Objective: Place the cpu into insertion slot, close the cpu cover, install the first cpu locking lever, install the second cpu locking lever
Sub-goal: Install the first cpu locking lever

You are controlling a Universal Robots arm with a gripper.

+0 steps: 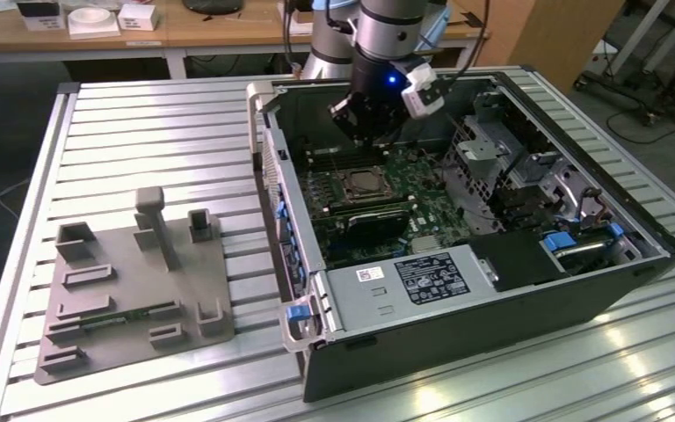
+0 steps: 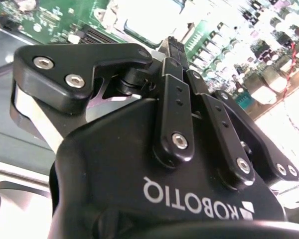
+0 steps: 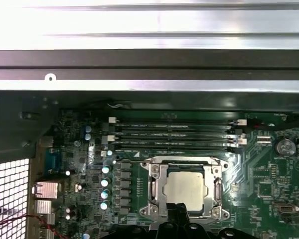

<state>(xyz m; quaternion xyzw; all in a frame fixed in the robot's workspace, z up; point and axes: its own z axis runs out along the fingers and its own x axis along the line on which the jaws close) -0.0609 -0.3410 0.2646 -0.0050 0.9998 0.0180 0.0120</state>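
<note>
Tool: the tool (image 1: 367, 132) hangs at upper centre of the exterior view, inside the open computer case (image 1: 455, 338); its fingers (image 2: 172, 74) are pressed together.
Cpu: the cpu (image 3: 185, 186) lies flat in the insertion slot (image 1: 344, 189), mid-frame in the exterior view, near the tool.
Cpu cover: the cpu cover (image 3: 158, 185) is folded down, framing the cpu.
Counter: the slatted counter (image 1: 138, 132) carries the case, with a grey fixture (image 1: 127, 290) at lower left.

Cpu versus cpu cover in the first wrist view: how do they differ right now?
The cpu is a solid, pale silvery square, while the cpu cover is a metal frame with a big square window. The cover is the larger of the two. Its frame runs around the cpu, and the cpu shows through the window. Both are square, metallic and lie flat on the green board.
</note>
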